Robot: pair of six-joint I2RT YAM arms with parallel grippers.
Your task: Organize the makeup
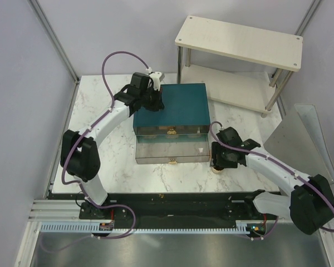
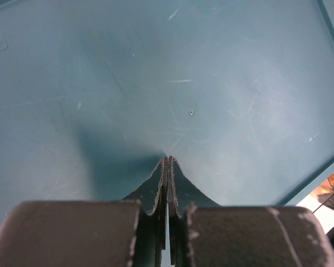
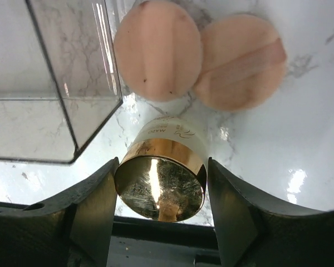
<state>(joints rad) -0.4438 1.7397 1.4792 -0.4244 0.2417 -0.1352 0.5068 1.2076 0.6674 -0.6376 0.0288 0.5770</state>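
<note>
Straddling a gold-capped jar [image 3: 160, 186] on the marble surface [image 1: 100, 167], the right gripper [image 3: 161, 167] has a finger against each side of the cap. Can't tell if it's a firm grasp or just contact. The jar sits toward the near edge, right of ctr, just off the near-right corner of the lower clear drawer [image 3: 44, 83]. Two peach-pink pads [image 3: 157, 50] lie on the marble just beyond the jar, overlapping at the edges, outside the drawer. Mid-surface stands the teal box [image 1: 170, 103] w/ two clear drawers, only the lower one pulled out toward the near edge, gold handles in front; marble shows through their walls. The left gripper [image 2: 168, 161], jaws clenched on nothing, rests its tip on the box lid near the far-left corner.
</note>
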